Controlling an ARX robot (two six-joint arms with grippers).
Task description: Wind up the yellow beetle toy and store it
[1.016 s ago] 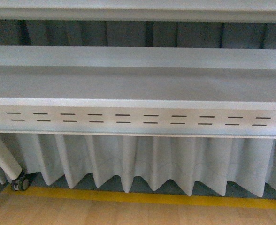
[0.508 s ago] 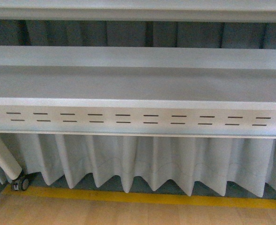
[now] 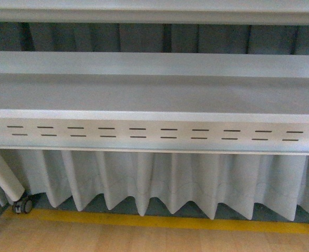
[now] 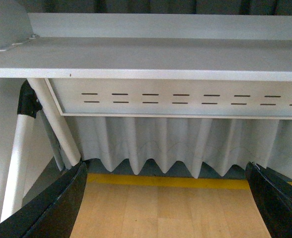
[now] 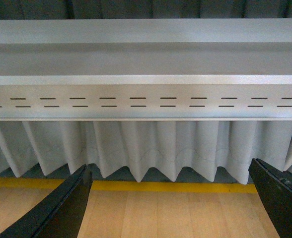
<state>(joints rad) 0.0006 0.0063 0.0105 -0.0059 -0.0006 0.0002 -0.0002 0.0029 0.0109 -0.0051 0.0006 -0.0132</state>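
The yellow beetle toy is out of view in all three views. My left gripper (image 4: 168,198) is open and empty, its black fingers (image 4: 56,208) wide apart above bare wooden floor. My right gripper (image 5: 171,198) is open and empty too, its black fingers (image 5: 61,208) spread above the same kind of floor. Neither arm shows in the front view.
A grey metal shelf (image 3: 154,94) with a slotted front panel (image 3: 154,134) spans the front view, another shelf above. A white pleated curtain (image 3: 160,181) hangs below it. A yellow line (image 3: 160,220) runs across the wooden floor (image 3: 144,239). A white leg with a caster (image 3: 22,206) stands at left.
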